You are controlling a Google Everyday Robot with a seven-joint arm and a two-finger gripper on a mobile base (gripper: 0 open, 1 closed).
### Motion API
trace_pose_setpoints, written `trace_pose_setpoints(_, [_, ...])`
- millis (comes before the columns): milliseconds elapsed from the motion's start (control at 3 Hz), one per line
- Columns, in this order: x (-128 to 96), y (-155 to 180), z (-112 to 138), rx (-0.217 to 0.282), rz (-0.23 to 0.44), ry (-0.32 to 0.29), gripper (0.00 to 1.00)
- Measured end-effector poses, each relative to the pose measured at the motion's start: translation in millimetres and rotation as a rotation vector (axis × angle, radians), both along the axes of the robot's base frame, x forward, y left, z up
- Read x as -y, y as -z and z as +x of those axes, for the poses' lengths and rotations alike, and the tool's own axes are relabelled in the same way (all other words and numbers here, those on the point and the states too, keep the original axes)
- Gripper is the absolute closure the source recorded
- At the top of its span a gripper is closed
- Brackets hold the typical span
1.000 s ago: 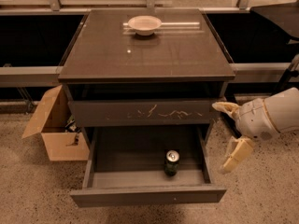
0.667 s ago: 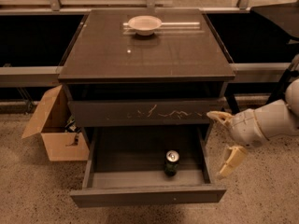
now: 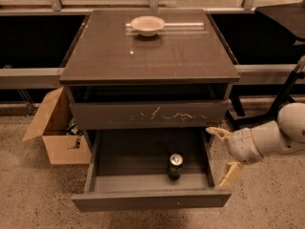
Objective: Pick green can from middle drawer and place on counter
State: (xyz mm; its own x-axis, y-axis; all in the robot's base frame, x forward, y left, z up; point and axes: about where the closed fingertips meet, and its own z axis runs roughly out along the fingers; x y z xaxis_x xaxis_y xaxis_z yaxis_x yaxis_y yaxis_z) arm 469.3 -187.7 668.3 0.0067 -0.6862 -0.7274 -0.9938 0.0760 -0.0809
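The green can (image 3: 175, 166) stands upright in the open middle drawer (image 3: 124, 156), near its front right, silver top up. My gripper (image 3: 221, 154) is open, its two pale fingers spread, just outside the drawer's right wall, right of the can and a little above the drawer's rim. It holds nothing. The counter (image 3: 152, 51) is the glossy dark top of the cabinet, above the drawers.
A white bowl (image 3: 147, 25) sits at the back of the counter. The closed drawer front with pale scratches (image 3: 150, 114) overhangs the open drawer. An open cardboard box (image 3: 56, 128) stands on the floor at the left. Dark furniture legs (image 3: 281, 99) stand at the right.
My gripper has moved down and slightly left, closer to the drawer's right wall. The can and the drawer have not moved.
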Motion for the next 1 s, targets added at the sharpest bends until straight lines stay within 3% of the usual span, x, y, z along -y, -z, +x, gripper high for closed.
trace_pose_setpoints(667, [-7.6,80.5,10.5,-0.082,0.071,0.014,0.00])
trace_pose_setpoints(1000, [-8.7,84.8,13.0,-0.082,0.073,0.012,0.00])
